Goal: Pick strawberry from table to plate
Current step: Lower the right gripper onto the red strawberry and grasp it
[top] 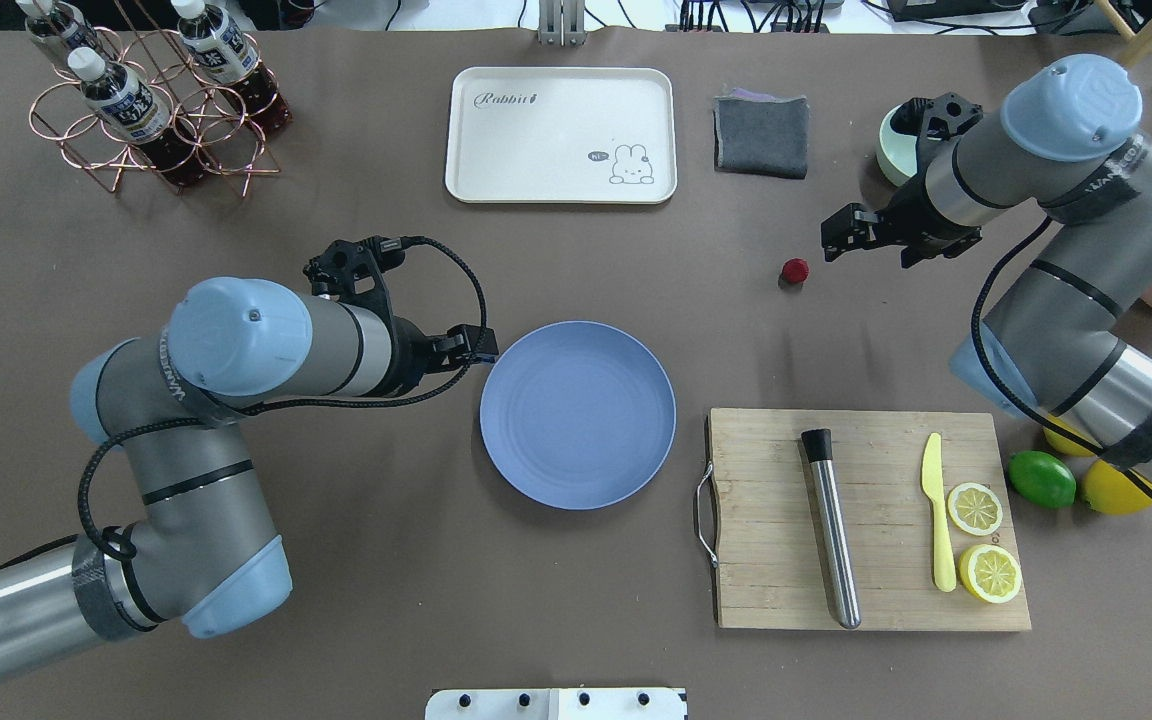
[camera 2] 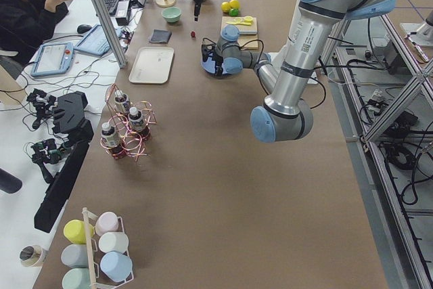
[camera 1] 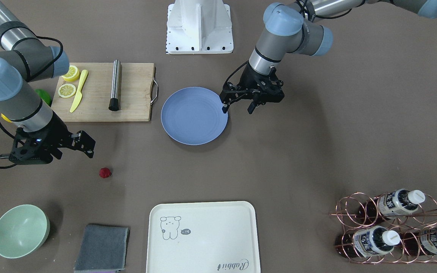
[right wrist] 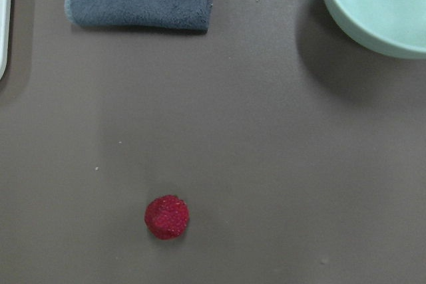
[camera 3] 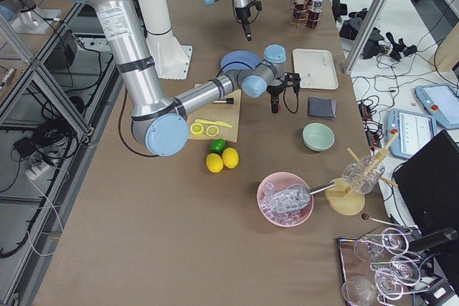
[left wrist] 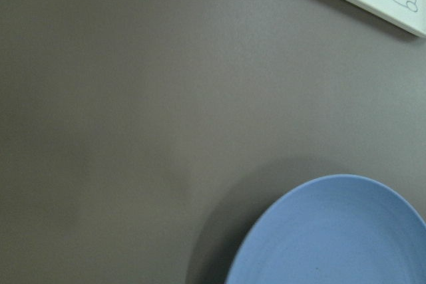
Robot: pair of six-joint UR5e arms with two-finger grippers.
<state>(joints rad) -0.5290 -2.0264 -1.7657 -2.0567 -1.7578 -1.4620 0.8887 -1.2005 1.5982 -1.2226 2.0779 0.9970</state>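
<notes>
The strawberry (camera 1: 105, 173) (top: 794, 270) (right wrist: 167, 217), a small dark-red berry, lies on the bare brown table (camera 1: 317, 151). My right gripper (camera 1: 72, 151) (top: 866, 250) hangs open above the table, a short way beside the berry and apart from it. The wrist view shows none of its fingers. The round blue plate (camera 1: 194, 115) (top: 577, 414) (left wrist: 333, 237) sits mid-table with nothing on it. At the plate's rim on the robot's left side, my left gripper (camera 1: 237, 109) (top: 476, 345) hovers open and holds nothing.
A wooden board (top: 876, 600) carries lemon slices, a yellow knife (top: 938, 510) and a metal cylinder (top: 831, 530). A lime (top: 1041, 479) and lemons lie beside it. A mint bowl (camera 1: 20, 230), grey cloth (camera 1: 102, 248), cream tray (camera 1: 203, 237) and bottle rack (camera 1: 393, 227) line the far edge.
</notes>
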